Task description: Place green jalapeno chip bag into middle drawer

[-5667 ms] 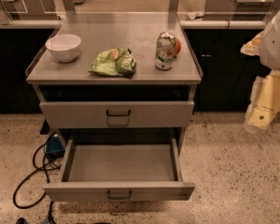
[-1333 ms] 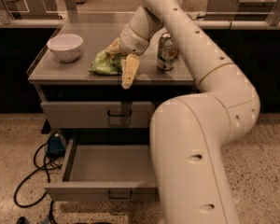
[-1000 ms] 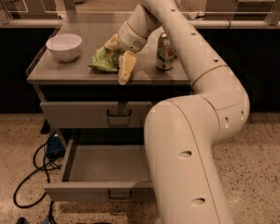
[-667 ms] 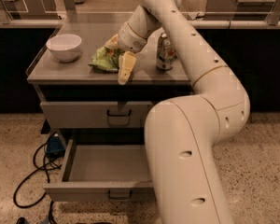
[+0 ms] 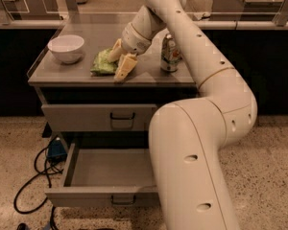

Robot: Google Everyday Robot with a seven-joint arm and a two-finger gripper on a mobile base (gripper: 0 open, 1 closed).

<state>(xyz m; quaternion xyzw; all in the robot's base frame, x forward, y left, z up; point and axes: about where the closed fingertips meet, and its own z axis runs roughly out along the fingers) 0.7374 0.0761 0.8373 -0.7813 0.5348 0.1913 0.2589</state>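
Observation:
The green jalapeno chip bag (image 5: 102, 63) lies flat on the cabinet top, between the white bowl and the can. My gripper (image 5: 120, 59) reaches down at the bag's right end, its cream fingers (image 5: 126, 67) spread apart with the bag's edge between them. It looks open, and the bag rests on the surface. The middle drawer (image 5: 86, 197) is pulled out below, empty, with its small dark handle at the front centre. My arm's thick lower links hide the drawer's right part.
A white bowl (image 5: 66, 48) stands at the left of the cabinet top (image 5: 53, 75). A green-and-white drink can (image 5: 169, 54) stands right of the gripper. The upper drawer (image 5: 86, 117) is closed. Black cables and a blue box (image 5: 54, 151) lie on the floor at the left.
My arm swung in from the right edge to the chip bag. Over the last second the gripper edged slightly left onto the bag's end. The bag has shifted a little.

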